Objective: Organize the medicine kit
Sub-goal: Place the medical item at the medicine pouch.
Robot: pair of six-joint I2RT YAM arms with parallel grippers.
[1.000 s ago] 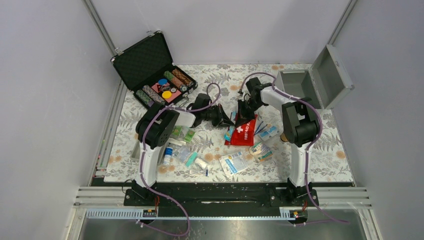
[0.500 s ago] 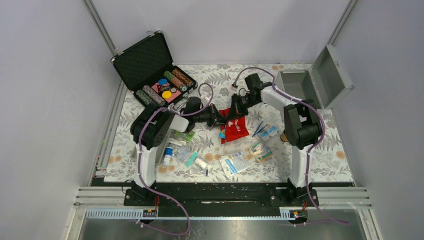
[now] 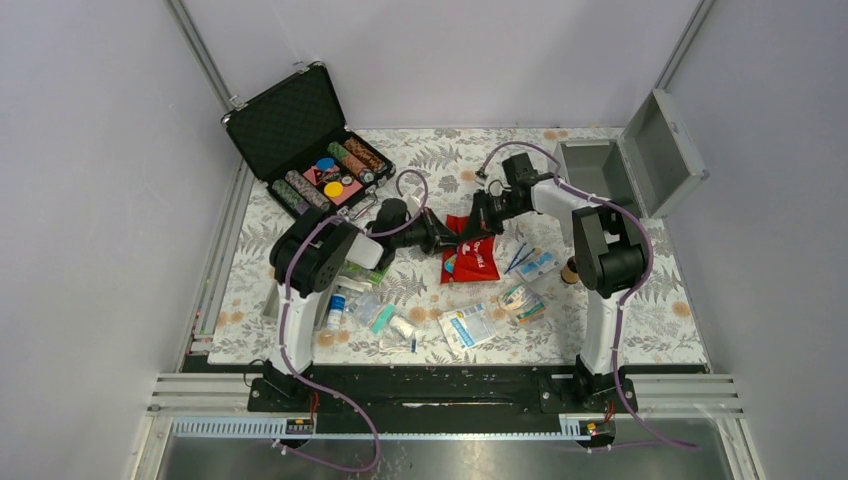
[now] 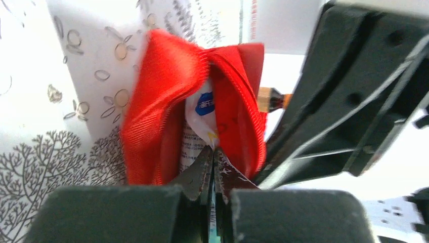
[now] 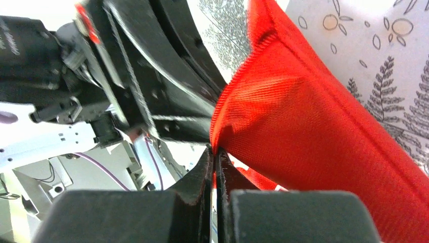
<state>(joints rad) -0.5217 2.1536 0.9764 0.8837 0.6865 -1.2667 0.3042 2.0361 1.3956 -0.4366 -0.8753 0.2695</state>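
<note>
The left gripper point(image 4: 212, 159) pinches a white packet in the mouth of the red pouch point(image 3: 472, 250), and the right gripper pinches the pouch. The medicine kit point(image 3: 590, 165) stands open; supplies point(image 3: 470, 322) lie unpacked

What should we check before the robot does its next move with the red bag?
1. Left end effector holding a white packet: ok, it is shut on the packet in the pouch's mouth.
2. Right end effector holding the pouch: ok, it is shut on the fabric of the opposite side.
3. Pouch open: ok, the mouth gapes and a white packet shows inside.
4. Medicine kit ready: ok, its lid stands open.
5. Loose packets put away: not ok, they lie on the table.
</note>
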